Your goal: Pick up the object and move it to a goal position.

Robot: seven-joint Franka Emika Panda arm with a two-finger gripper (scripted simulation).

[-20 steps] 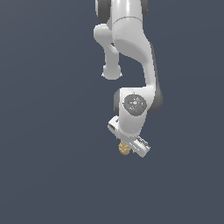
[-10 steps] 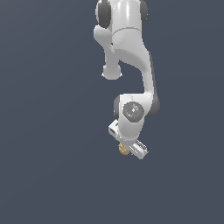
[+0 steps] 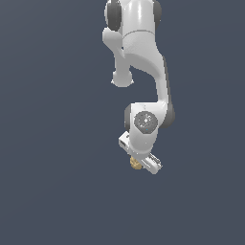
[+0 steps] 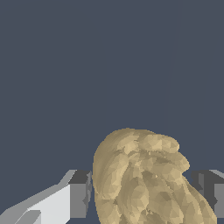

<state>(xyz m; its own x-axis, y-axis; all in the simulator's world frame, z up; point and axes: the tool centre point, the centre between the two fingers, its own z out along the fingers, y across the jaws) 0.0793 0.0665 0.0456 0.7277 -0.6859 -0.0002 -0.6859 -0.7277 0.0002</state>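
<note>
Tan-yellow lumpy object [image 4: 144,179] sitting between the two dark fingertip pads [image 4: 80,192], one pad on each side, both pressed close against its bumpy flanks; gripper [image 4: 144,194] clamped on it, jaws drawn in to the lump's width. Long axis of the lump running across the line between the pads, toward and away from the wrist camera, rounded end pointing away from the gripper body. Ridged, knobbly surface with folds running along that length; nearer end cut off by the wrist view's edge, so full length not visible.

In the exterior view, only a small tan nub of the object [image 3: 135,163] peeking out under the white hand, toward the exterior view's left of the gripper [image 3: 143,165]; most of it hidden behind the hand and the fingers. White arm [image 3: 143,72] bent down from above, wrist joint just over the hand. Plain dark blue-grey background [image 3: 48,143] all around in both views; no edge or corner of a supporting surface distinguishable, so contact with anything below cannot be told
</note>
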